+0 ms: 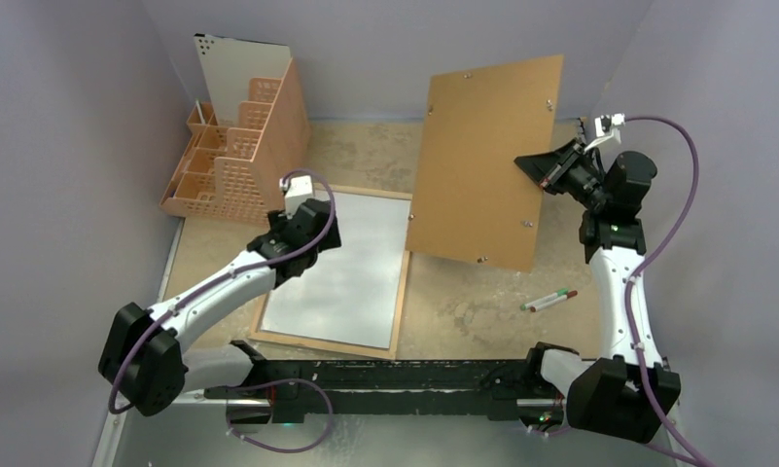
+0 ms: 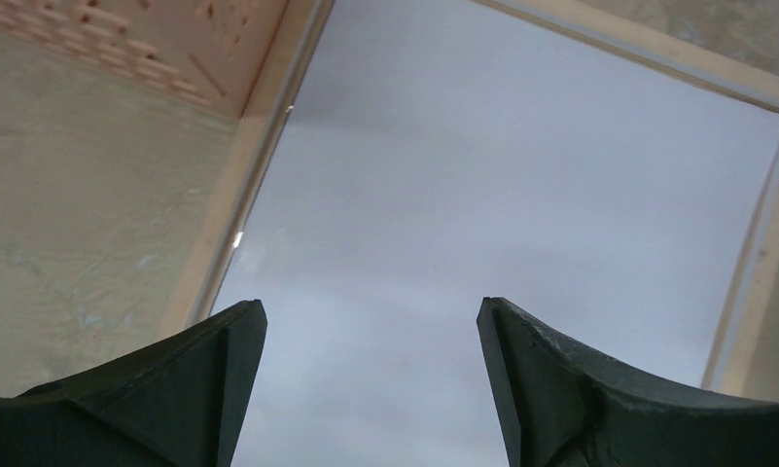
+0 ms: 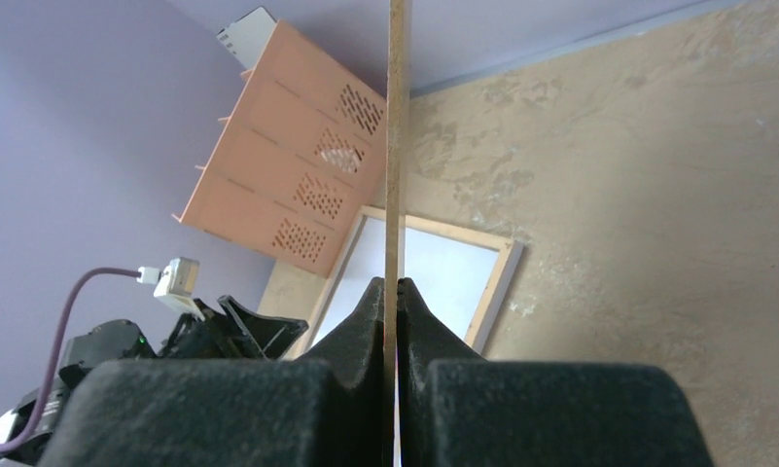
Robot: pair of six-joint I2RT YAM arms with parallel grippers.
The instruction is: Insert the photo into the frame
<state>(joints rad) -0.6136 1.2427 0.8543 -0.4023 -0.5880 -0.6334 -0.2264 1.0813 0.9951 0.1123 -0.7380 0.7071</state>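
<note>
Overhead, left gripper (image 2: 371, 311) fingers spread wide, holding nothing, low above frame (image 1: 403, 292). Frame flat on table (image 1: 463, 311); white sheet (image 1: 341, 268) fills its wood rim. Right gripper (image 3: 391, 287) clamped on brown backing sheet (image 1: 482, 156), raised and tilted right of frame, lower corner over frame's right rim. Tabletop shows between frame and pens (image 1: 548, 300).

The pads of my left gripper (image 2: 371, 311) are black plastic, matt and faintly grained; my right gripper (image 3: 390, 292) has the same dull black finish. The frame (image 1: 402, 292) has a pale wood rim, smooth and without gloss. The photo (image 1: 341, 268) lying in it shows its white paper side, smooth with a soft sheen. The hardboard backing sheet (image 1: 482, 156) is brown and matt, grainy along its cut edge. The desk organizer (image 1: 239, 156) is peach perforated plastic. The table (image 1: 463, 302) looks rough and mottled.
</note>
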